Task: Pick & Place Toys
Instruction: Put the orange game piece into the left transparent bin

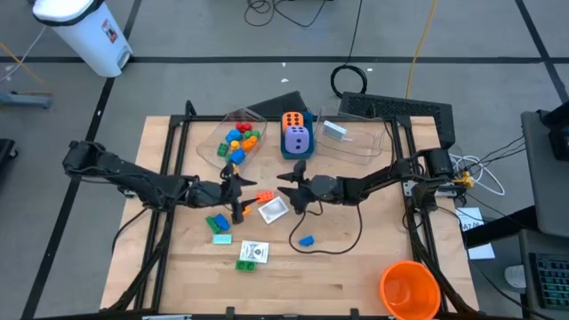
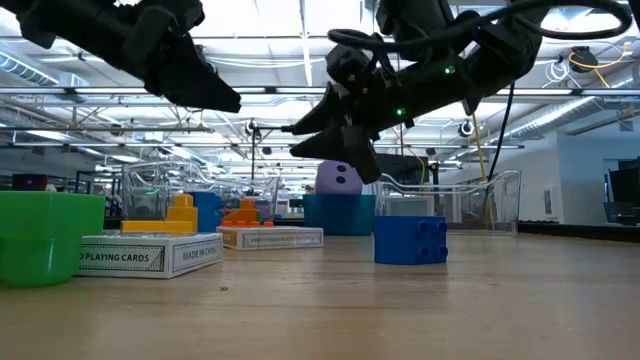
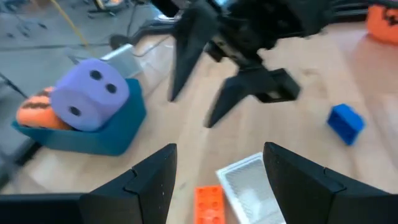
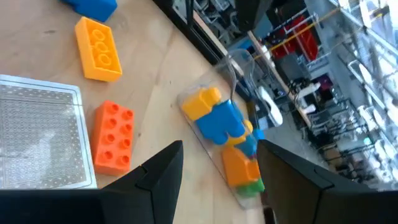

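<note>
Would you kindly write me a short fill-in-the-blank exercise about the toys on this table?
1. The purple die sits in a ___ box.
2. The big cup at the table's corner is ___.
3. Between the left gripper and the right gripper lies an ___ brick beside a white card.

Missing words: blue; orange; orange

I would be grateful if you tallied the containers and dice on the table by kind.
Clear tubs: 2
Blue box: 1
Orange cup: 1
Dice, orange and purple: 2
Total: 6
</note>
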You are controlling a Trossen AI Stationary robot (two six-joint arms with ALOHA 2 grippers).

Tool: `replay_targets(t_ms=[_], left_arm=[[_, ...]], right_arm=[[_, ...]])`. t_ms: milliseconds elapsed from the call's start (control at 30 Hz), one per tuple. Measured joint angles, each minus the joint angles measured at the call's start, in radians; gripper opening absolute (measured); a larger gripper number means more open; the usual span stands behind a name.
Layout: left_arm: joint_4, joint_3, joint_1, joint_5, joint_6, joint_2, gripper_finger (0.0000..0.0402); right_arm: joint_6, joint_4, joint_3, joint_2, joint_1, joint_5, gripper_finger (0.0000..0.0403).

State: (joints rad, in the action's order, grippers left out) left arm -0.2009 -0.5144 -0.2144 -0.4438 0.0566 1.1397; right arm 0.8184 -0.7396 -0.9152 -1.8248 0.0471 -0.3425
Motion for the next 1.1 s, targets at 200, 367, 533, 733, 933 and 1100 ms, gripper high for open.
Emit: replay_targets(t_ms=[200, 367, 533, 733, 933, 1100], left_arm=[[-0.003, 0.0, 0.027, 0.006, 0.086, 0.079, 0.0246], [-0.044, 0.0, 0.042, 0.006, 0.108, 0.185, 0.0246], [-0.098, 0.0, 0.066, 0.025, 0.106, 0.25, 0.0246], [-0.086, 0.0, 0.12, 0.106, 0.115, 0.279, 0.0246], [-0.06, 0.0, 0.162, 0.157, 0.126, 0.282, 0.0246], [-0.059, 0.0, 0.163, 0.18, 0.125, 0.282, 0.0246]], right_arm=[[-0.12, 0.054, 0.019, 0.0, 0.0, -0.007, 0.0196], [-0.216, 0.119, 0.084, 0.0, 0.0, -0.024, 0.0196], [-0.278, 0.117, 0.154, 0.0, 0.007, -0.023, 0.0196], [-0.243, 0.067, 0.181, 0.0, 0.021, -0.022, 0.0196], [-0.231, 0.047, 0.181, 0.0, 0.02, -0.023, 0.0196], [-0.23, 0.047, 0.181, 0.0, 0.02, -0.023, 0.0196]])
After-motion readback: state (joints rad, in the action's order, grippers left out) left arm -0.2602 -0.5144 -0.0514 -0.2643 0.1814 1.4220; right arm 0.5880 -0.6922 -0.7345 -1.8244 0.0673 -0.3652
